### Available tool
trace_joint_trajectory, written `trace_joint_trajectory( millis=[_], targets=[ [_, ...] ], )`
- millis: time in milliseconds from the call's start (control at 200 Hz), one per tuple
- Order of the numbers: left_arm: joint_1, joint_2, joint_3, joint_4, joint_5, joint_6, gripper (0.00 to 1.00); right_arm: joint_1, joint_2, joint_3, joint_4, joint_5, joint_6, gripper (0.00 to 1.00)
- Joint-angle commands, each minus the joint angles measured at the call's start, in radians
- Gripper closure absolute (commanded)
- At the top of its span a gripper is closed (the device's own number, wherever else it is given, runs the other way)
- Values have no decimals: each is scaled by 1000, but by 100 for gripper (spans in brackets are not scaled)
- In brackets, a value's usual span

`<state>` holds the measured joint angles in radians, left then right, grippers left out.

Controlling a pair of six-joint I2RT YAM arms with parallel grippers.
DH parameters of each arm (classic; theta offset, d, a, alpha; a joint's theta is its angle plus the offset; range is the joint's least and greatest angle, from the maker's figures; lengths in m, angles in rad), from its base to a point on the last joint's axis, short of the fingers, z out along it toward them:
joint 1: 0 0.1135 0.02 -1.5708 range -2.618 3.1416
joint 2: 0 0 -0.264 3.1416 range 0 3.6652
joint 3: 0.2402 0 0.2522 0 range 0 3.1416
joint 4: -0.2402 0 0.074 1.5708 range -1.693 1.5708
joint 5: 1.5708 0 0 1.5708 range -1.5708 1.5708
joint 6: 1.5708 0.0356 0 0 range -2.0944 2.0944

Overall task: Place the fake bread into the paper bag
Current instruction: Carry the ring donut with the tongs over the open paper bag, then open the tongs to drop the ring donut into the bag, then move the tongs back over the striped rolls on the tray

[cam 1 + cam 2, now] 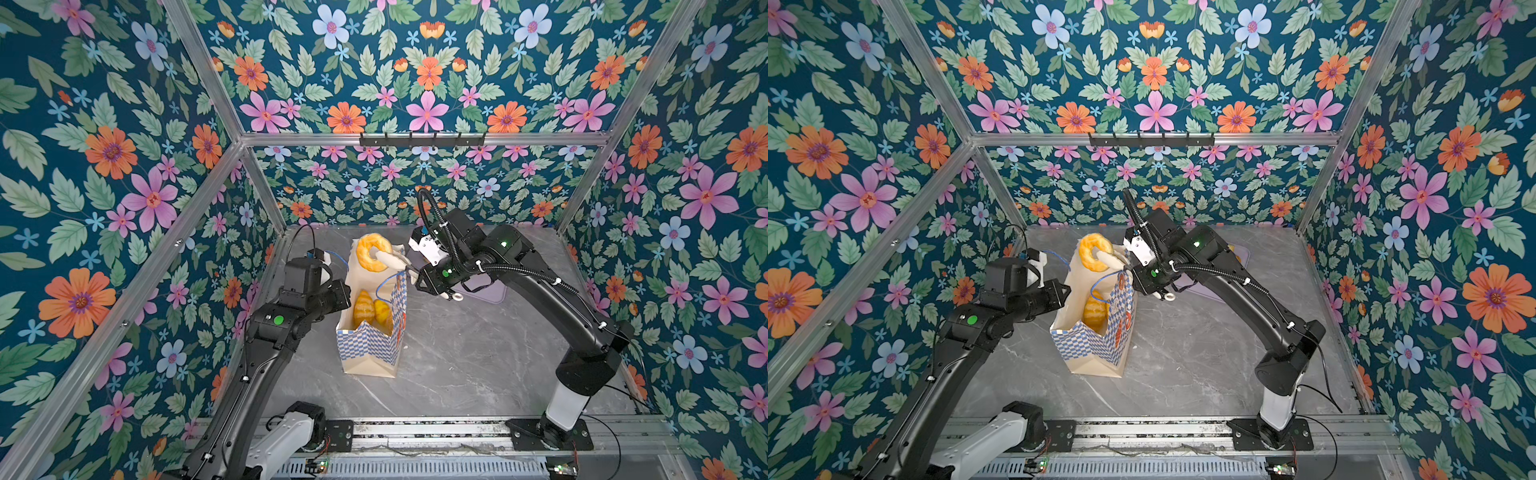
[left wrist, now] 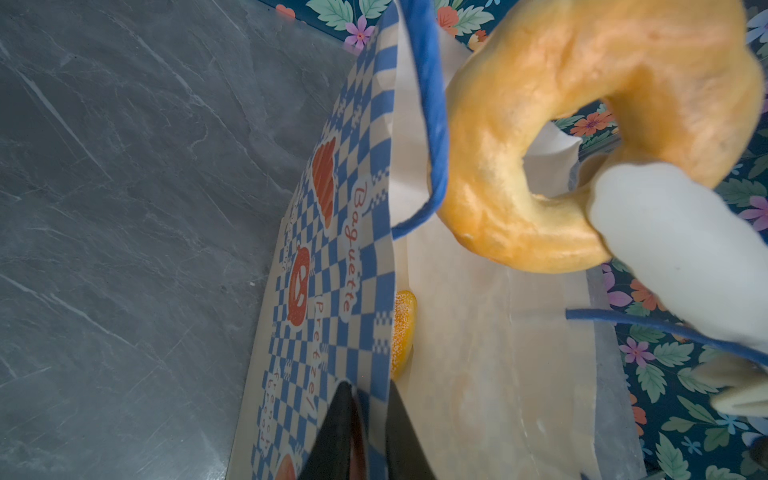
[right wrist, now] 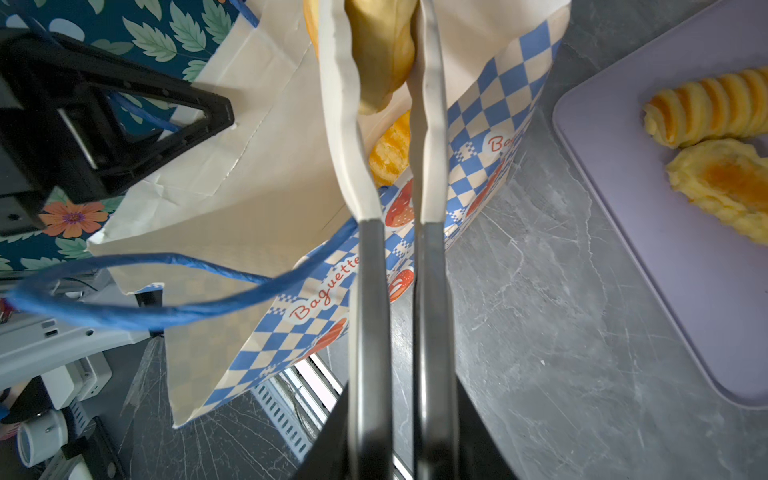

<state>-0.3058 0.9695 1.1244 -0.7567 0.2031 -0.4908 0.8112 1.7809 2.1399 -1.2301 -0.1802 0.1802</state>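
A ring donut (image 1: 374, 252) (image 1: 1096, 252) (image 2: 540, 145) of the fake bread hangs over the open mouth of the checkered paper bag (image 1: 365, 345) (image 1: 1088, 345) (image 2: 332, 249) (image 3: 249, 166). White-tipped metal tongs (image 3: 370, 291) (image 2: 665, 249) clamp it. My right gripper (image 3: 401, 390) (image 1: 417, 276) is shut on the tongs. My left gripper (image 2: 374, 399) (image 1: 345, 291) is shut on the bag's left wall at its rim. Two pastries (image 1: 363, 307) (image 1: 382, 311) lie inside the bag; the wrist views show a pastry (image 2: 403, 332) and a pastry (image 3: 390, 153).
A lilac tray (image 3: 665, 270) (image 1: 494, 297) lies right of the bag, mostly under the right arm. It carries a ridged pastry (image 3: 706, 108) and a flaky pastry (image 3: 723, 187). The bag's blue cord handle (image 3: 137, 307) loops near the tongs. Grey marble table (image 1: 457, 365).
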Motion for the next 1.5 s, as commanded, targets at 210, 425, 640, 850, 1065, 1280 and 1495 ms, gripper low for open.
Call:
trace_joint_trajectory(
  millis=[210,425,640,850,1065,1280,1495],
  targets=[
    [1,-3,-1,14,-1,-2,84,5,-3,5,-2,11,-22,66],
    [2,-4,-2,13,-2,-2,84,5,-3,5,13,21,-15,66],
    [1,-6,-4,14,-2,-2,84,5,-12,8,40,63,5,66],
    [1,-6,-7,15,-2,-2,84,5,-15,17,58,97,22,65],
    [2,-9,-9,16,-2,-1,84,5,-26,26,79,134,39,65],
    [2,-11,-8,15,-4,-2,84,3,-50,22,107,183,53,65],
    [1,-11,-7,15,-2,-3,84,-17,-93,-27,144,218,79,65]
  ],
)
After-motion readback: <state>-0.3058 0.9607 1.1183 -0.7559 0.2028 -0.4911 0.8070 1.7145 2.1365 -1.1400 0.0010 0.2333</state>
